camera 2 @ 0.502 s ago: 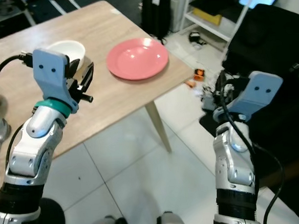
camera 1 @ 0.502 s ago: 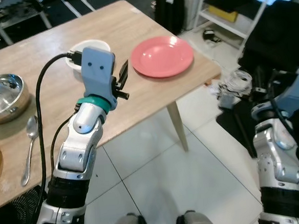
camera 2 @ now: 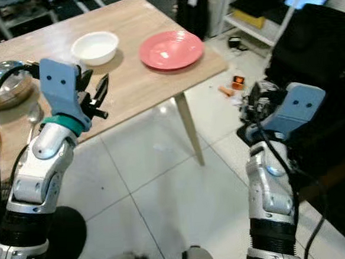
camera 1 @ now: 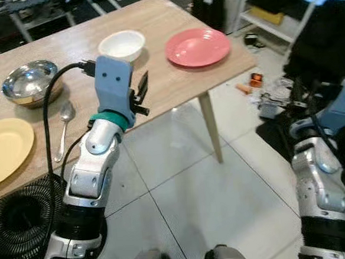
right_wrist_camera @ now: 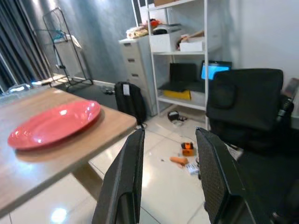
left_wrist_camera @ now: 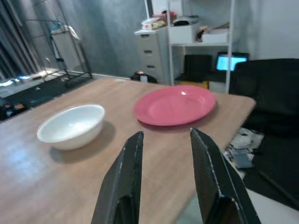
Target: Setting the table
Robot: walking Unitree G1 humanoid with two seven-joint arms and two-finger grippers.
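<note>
A wooden table carries a pink plate at its far right corner and a white bowl left of that plate. Further left sit a steel bowl, a spoon and a yellow plate. My left gripper hovers open over the table's near edge, short of the white bowl and pink plate, with nothing between its fingers. My right gripper is raised off to the table's right, open and empty, with the pink plate seen beyond it.
A black wire fan guard lies on the white tiled floor below the table's left end. A black chair and cables stand at the right. White shelving and small litter lie past the table's corner.
The camera has pulled back from the table, so more of it shows, including the yellow plate. Both arms keep the same pose.
</note>
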